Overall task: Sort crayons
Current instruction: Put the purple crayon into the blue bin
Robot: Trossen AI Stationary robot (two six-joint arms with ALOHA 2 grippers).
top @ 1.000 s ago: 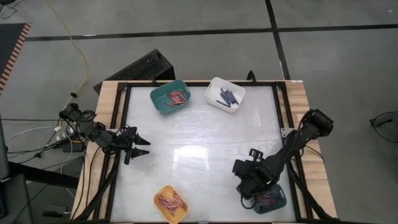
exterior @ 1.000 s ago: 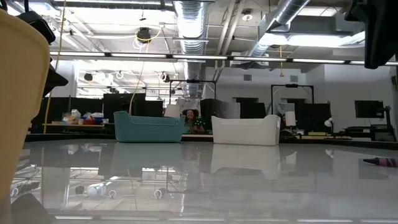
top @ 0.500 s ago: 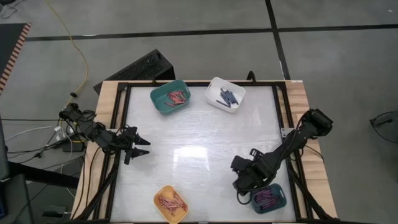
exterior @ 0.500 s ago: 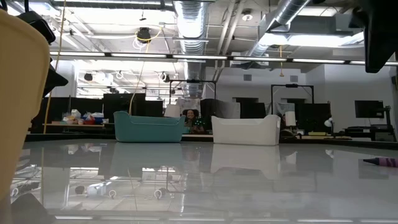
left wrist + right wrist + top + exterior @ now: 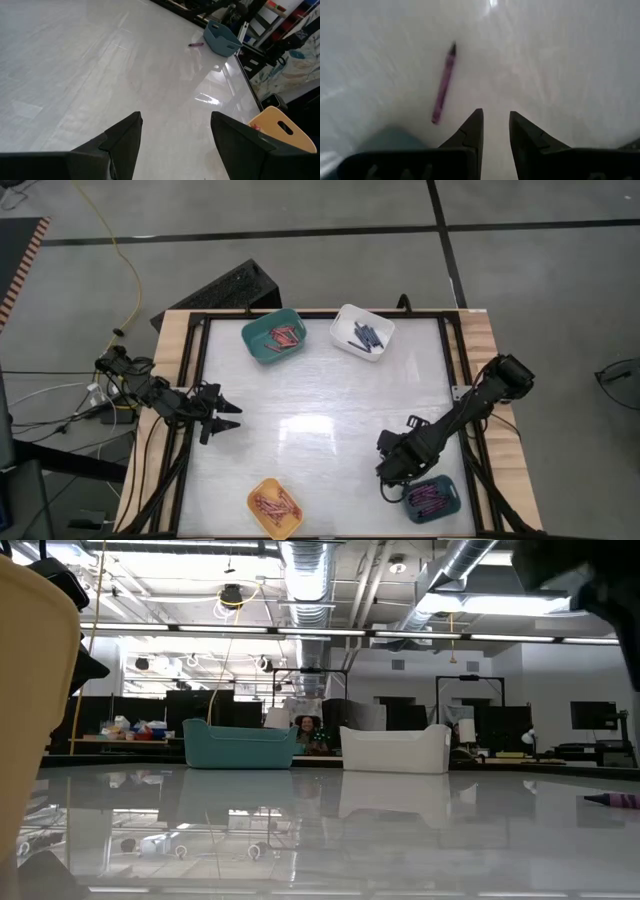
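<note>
A single magenta-purple crayon [image 5: 444, 82] lies flat on the white table, next to the small blue-teal bin [image 5: 432, 498]. It also shows in the left wrist view [image 5: 196, 44] and the low view [image 5: 612, 800]. My right gripper [image 5: 495, 125] [image 5: 390, 483] hangs over the table just beside this crayon, left of that bin. Its fingers point down, narrowly parted and empty. My left gripper [image 5: 228, 417] waits open and empty at the table's left edge. Other crayons lie in the bins.
A teal bin [image 5: 273, 335] with red crayons and a white bin [image 5: 362, 332] with dark blue ones stand at the far edge. A yellow bin [image 5: 276, 507] with reddish crayons stands at the near edge. The blue-teal bin holds magenta-purple ones. The table's middle [image 5: 320, 420] is bare.
My right gripper has turned and come down a little beside the blue-teal bin, so more of the bin shows. The loose crayon has stayed where it was.
</note>
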